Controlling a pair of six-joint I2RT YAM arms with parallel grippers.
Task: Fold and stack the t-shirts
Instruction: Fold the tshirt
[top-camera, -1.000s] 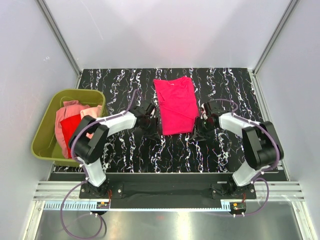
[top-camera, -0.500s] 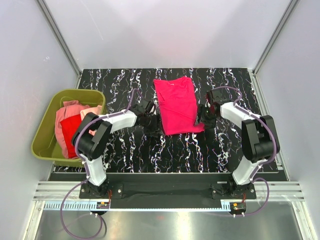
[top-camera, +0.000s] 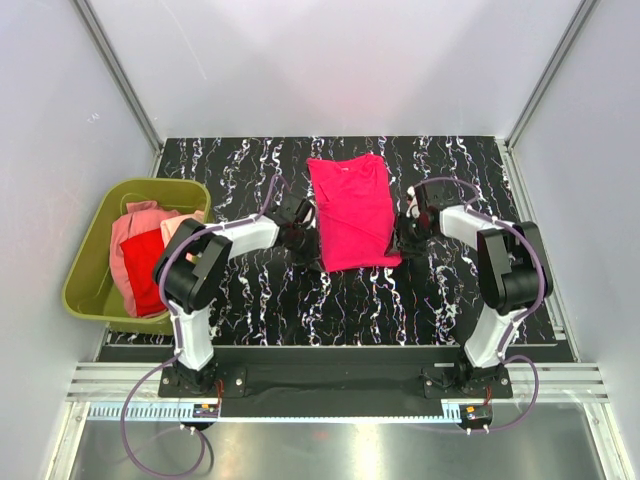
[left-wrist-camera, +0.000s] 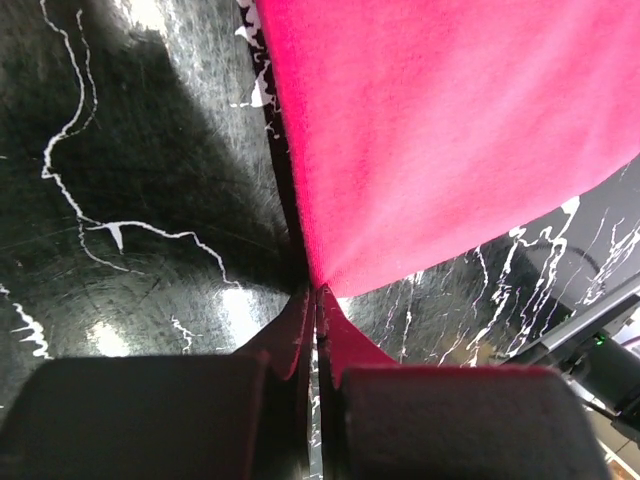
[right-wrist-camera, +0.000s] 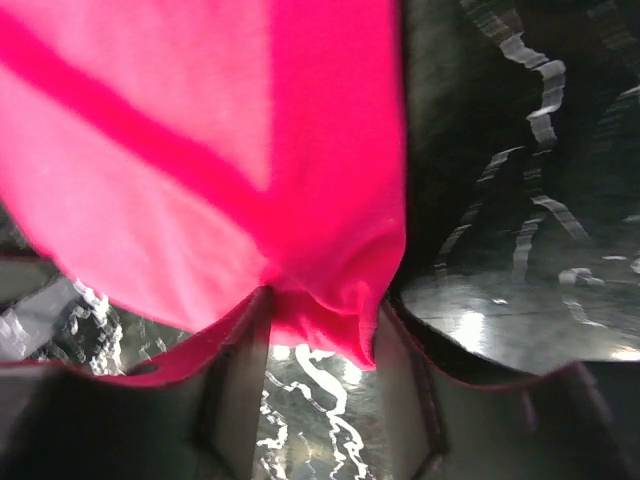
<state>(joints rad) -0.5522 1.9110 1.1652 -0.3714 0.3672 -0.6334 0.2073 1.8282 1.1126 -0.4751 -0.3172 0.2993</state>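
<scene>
A magenta-pink t-shirt (top-camera: 350, 210) lies folded flat in the middle of the black marbled table. My left gripper (top-camera: 303, 236) is at its left edge. In the left wrist view its jaws (left-wrist-camera: 318, 292) are shut, and the shirt's corner (left-wrist-camera: 450, 130) runs right into the tips. My right gripper (top-camera: 404, 232) is at the shirt's right edge. Its fingers (right-wrist-camera: 322, 302) stand apart, and a bunched fold of the magenta cloth (right-wrist-camera: 330, 260) hangs between them. A red t-shirt (top-camera: 143, 262) and a salmon-pink one (top-camera: 140, 216) lie in the tub.
The olive-green tub (top-camera: 98, 292) sits at the table's left edge. Grey walls close in the back and both sides. Bare marbled tabletop (top-camera: 400, 300) shows in front of the magenta shirt and at its right (top-camera: 470, 170).
My left gripper's jaws shut at the shirt's left corner. My right gripper slid farther back along the shirt's right edge, and its jaws are closing around the cloth.
</scene>
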